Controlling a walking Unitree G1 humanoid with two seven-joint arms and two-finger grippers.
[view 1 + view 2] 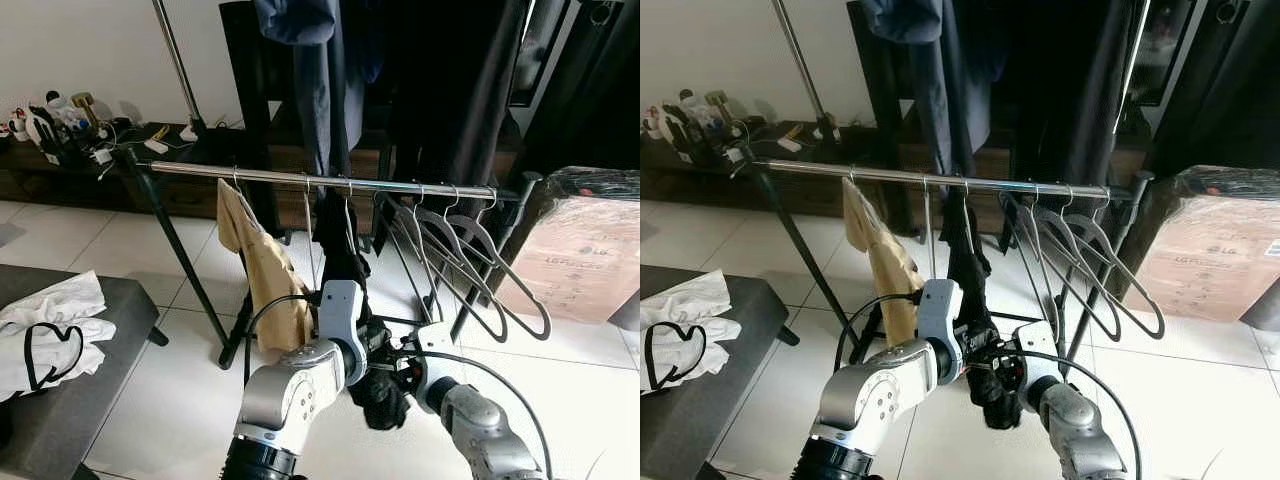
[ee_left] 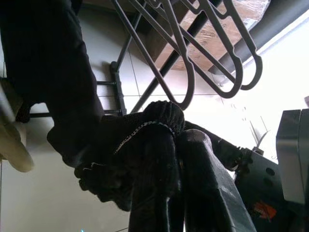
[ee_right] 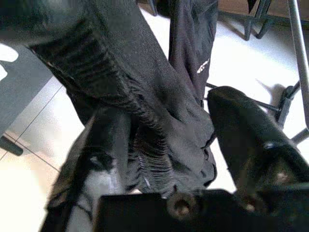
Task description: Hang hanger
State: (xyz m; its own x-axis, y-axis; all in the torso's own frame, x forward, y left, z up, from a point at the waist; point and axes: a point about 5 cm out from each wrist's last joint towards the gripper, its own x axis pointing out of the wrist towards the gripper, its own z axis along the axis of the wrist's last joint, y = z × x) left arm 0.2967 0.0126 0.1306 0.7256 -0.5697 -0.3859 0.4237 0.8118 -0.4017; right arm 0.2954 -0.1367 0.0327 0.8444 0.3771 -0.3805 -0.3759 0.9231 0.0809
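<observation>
Hanging from the horizontal silver metal rail (image 1: 330, 182), a black ribbed-cuff garment (image 1: 340, 250) droops down between both arms at the near middle of the scene. The left pincer (image 2: 169, 159) is closed on its bunched lower cloth, fingers pressed together over the fabric. The right pincer (image 3: 164, 145) stands wide, cloth lying between its fingers, one finger (image 3: 246, 140) clear on the side. A tan garment (image 1: 262, 270) hangs just left. Empty grey plastic hangers (image 1: 470, 260) cluster on the right of the rail. White clothing (image 1: 50, 330) lies on the grey bench (image 1: 70, 420), near left. A plastic-wrapped cardboard box (image 1: 585, 250) stands far right.
</observation>
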